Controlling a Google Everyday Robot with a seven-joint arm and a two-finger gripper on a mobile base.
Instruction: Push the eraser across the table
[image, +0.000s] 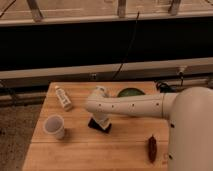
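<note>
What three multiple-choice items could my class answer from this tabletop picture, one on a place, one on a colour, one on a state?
1. Where is the robot's hand?
A. At the eraser near the middle of the table
B. Over the red thing
C. Inside the cup

2. What colour is the bowl at the back?
A. Blue
B. Green
C. Yellow

3. How does the white cup stand?
A. Tipped on its side
B. Upside down
C. Upright, mouth up

Answers: 1 A, the arm ends down at the black block. 2 B, its rim shows green behind the arm. 3 C, its open mouth faces up at the left of the table.
</note>
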